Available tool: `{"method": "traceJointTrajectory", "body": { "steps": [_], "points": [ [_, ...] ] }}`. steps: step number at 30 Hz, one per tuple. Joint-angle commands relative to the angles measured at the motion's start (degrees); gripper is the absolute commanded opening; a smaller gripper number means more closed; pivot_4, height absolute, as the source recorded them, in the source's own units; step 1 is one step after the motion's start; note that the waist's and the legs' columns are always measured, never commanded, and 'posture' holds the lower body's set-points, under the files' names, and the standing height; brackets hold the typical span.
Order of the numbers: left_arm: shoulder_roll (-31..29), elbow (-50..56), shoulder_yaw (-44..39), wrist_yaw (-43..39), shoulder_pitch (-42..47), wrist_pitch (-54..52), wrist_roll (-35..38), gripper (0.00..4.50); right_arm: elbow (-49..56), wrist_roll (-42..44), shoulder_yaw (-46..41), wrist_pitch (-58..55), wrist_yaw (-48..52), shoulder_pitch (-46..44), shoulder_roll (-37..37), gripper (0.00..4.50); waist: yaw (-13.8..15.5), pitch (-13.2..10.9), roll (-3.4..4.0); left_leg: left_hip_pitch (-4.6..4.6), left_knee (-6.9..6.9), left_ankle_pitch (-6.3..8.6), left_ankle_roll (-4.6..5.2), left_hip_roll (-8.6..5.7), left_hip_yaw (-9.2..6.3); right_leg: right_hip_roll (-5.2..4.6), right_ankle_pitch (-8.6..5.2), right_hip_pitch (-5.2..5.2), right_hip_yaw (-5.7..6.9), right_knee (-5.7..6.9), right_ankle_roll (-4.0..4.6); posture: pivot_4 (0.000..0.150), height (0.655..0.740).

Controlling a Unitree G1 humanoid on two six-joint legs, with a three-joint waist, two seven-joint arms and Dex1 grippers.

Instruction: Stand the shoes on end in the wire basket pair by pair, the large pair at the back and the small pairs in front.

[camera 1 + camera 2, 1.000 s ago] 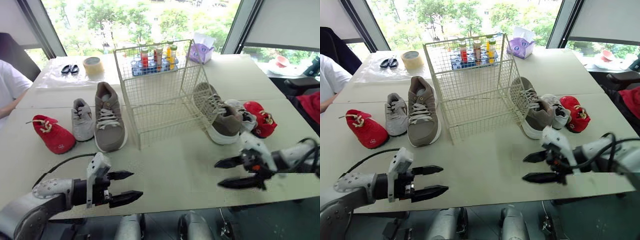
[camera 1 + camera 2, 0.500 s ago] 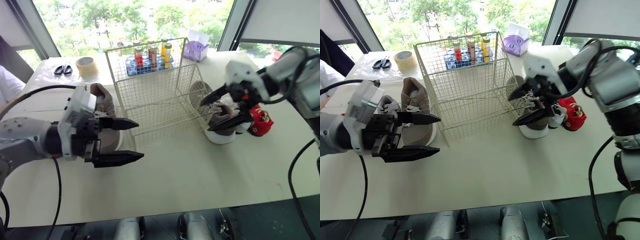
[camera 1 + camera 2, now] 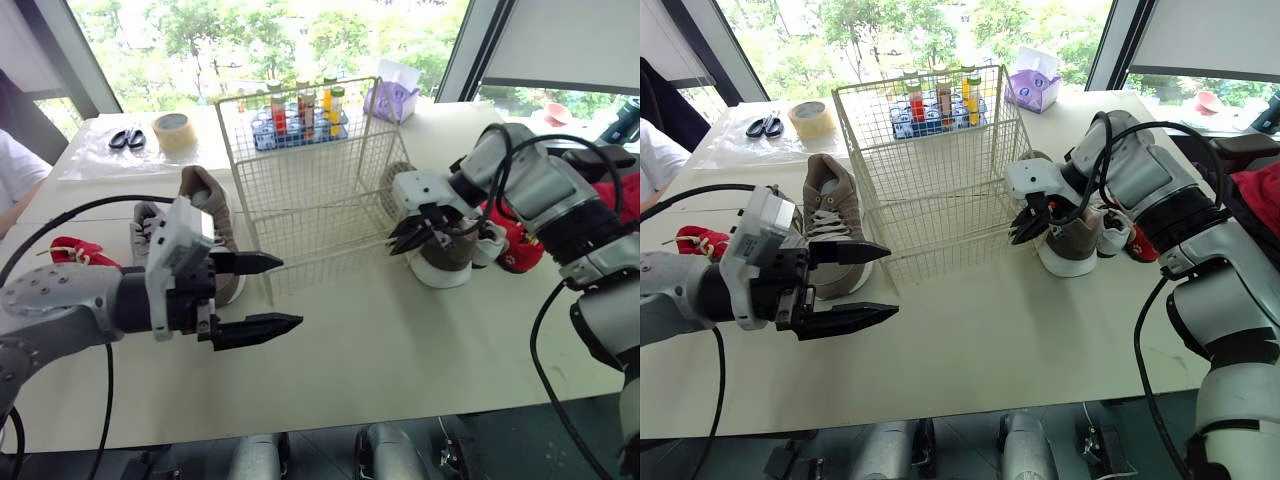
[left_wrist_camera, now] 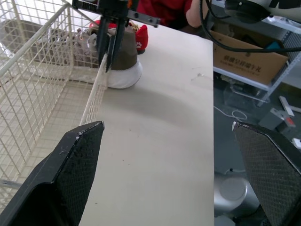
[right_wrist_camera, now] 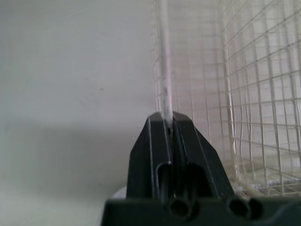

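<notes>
The right fingers pinched a wire at the 4 o'clock corner of the wire basket. The left fingers gaped wide

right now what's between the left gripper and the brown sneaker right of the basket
Mostly bare tabletop, seen in the left wrist view. Just before the brown sneaker, the right gripper is shut on the wire basket at its front corner wire.

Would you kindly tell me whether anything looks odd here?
Yes: the right gripper is shut on the front edge of the wire basket, not on a shoe, while the tan shoe lies on the table beside it.
</notes>
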State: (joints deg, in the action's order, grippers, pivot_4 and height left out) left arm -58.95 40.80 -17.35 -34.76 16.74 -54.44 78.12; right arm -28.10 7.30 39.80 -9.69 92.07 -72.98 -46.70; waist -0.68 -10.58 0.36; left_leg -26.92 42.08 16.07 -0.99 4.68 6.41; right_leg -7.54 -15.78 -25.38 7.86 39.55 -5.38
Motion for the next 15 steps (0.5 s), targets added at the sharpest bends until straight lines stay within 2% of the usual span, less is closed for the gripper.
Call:
{"method": "traceJointTrajectory", "body": {
  "steps": [1,8,15],
  "points": [
    [0.1,1.2,-0.2,0.5,0.5,1.6,0.4,4.50,1.6,-2.5,-4.6,-3.9,-1.6,1.4,0.3,0.05,0.1,0.0,0.00,0.00,0.00,-0.01,-0.02,0.00,-0.01,0.00,0.00,0.00,0.00,0.01,0.00,0.150,0.6797],
    [1.4,-0.2,2.9,-0.5,2.3,2.4,-1.8,4.50,17.0,-4.4,-11.8,-20.3,-11.5,7.3,1.1,0.05,0.4,0.0,0.00,0.04,0.04,-0.06,-0.09,-0.01,-0.05,-0.01,0.00,0.00,-0.01,0.23,0.04,0.150,0.6797],
    [1.7,-2.8,5.7,-4.4,5.0,2.8,-5.3,4.50,25.7,-5.4,-13.5,-25.7,-15.0,11.2,2.3,0.05,0.2,0.0,0.00,0.07,0.04,-0.07,-0.11,-0.02,-0.04,-0.01,-0.01,-0.02,-0.01,0.31,0.05,0.150,0.6797]
  ]
}}
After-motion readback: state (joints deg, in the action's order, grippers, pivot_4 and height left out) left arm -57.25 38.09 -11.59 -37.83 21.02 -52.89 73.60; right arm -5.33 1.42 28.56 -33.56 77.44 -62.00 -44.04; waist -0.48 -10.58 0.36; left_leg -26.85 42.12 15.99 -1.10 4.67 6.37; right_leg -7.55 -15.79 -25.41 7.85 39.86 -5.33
